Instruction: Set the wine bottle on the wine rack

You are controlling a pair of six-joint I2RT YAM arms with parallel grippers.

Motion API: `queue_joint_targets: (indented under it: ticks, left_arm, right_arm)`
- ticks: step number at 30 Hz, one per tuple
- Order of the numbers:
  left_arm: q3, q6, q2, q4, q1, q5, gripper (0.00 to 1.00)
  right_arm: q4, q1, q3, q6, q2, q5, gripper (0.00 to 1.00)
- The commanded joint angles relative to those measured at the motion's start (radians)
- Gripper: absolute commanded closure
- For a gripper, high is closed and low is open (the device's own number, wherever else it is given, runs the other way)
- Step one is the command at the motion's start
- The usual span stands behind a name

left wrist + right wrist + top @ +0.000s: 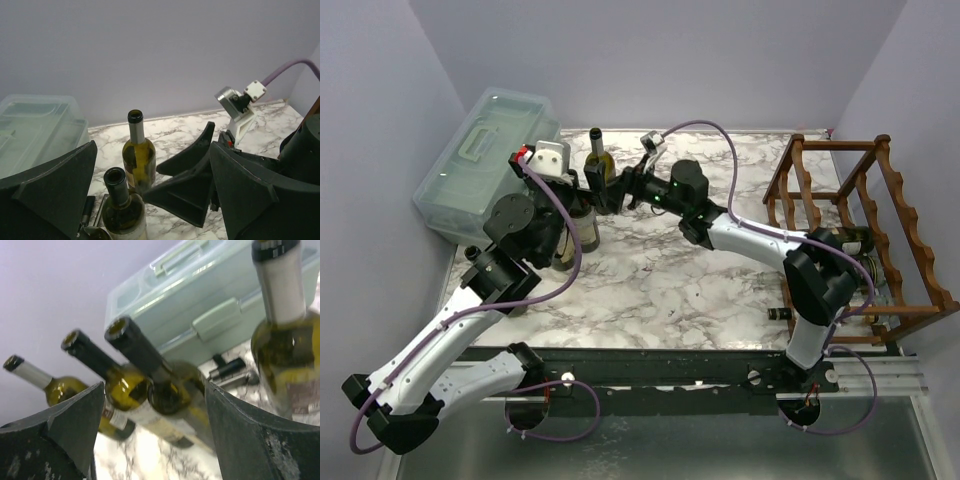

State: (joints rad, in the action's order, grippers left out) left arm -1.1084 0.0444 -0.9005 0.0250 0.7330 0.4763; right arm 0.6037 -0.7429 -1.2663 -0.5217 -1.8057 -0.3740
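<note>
Where the table starts on the left, plastic box (485,165): translucent, lid on, pushed into the rear corner, so the bottles have the floor in front of it.
Left gripper (153,145): jaws spread wide and holding nothing. It is aimed into the bottle cluster from the near side, probably to steady or fence the group.
Other bottles (139,165): upright and close together just beside the box. One with a pale neck stands furthest back.
Wine bottle (165,390): dark-necked, standing in that cluster at the left rear, well apart from its goal. It sits framed between the right jaws, which makes it the likely pick.
Right gripper (155,385): jaws wide, one on each side of the bottle, lined up for a grasp. The wrist view is blurred, so I cannot tell whether a pad touches the glass.
Wine rack (910,225): reddish wooden frame with scalloped rails at the far right edge. Stored bottles (855,242) lie in it, and the upper cradles are free.
Table (660,280): white-and-grey marble pattern, smooth, so an upright bottle could slide if nudged.
Walls (650,60): plain pale lilac on three sides.
</note>
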Motion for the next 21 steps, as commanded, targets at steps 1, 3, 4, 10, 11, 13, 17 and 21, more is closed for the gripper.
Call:
queue_joint_targets:
  ticks: [1,3,4,10,11,13,17,21]
  left_arm:
    - [0.002,-0.02,0.0,0.001,-0.014,-0.019,0.04]
    - [0.005,-0.028,0.004,0.0,-0.016,-0.024,0.04]
    - [0.007,-0.029,0.008,0.0,-0.017,-0.024,0.04]
    - [0.012,-0.04,0.033,-0.005,-0.026,-0.021,0.05]
    - [0.015,-0.039,0.036,-0.007,-0.027,-0.019,0.05]
    - [0.019,-0.035,0.04,-0.013,-0.028,-0.007,0.05]
    - [0.022,-0.031,0.04,-0.017,-0.029,0.001,0.05]
    - [0.023,-0.026,0.035,-0.019,-0.03,0.006,0.05]
  right_arm:
    - [-0.077,-0.041,-0.108,0.095,-0.056,0.149,0.17]
    - [-0.094,-0.058,-0.138,0.129,-0.076,0.166,0.17]
    - [-0.097,-0.066,-0.149,0.144,-0.086,0.177,0.17]
    - [-0.121,-0.086,-0.237,0.141,-0.151,0.201,0.21]
    - [-0.122,-0.09,-0.247,0.142,-0.161,0.201,0.21]
    - [-0.135,-0.101,-0.276,0.147,-0.185,0.205,0.22]
    - [-0.159,-0.122,-0.314,0.165,-0.215,0.263,0.25]
    - [-0.156,-0.14,-0.313,0.183,-0.217,0.33,0.31]
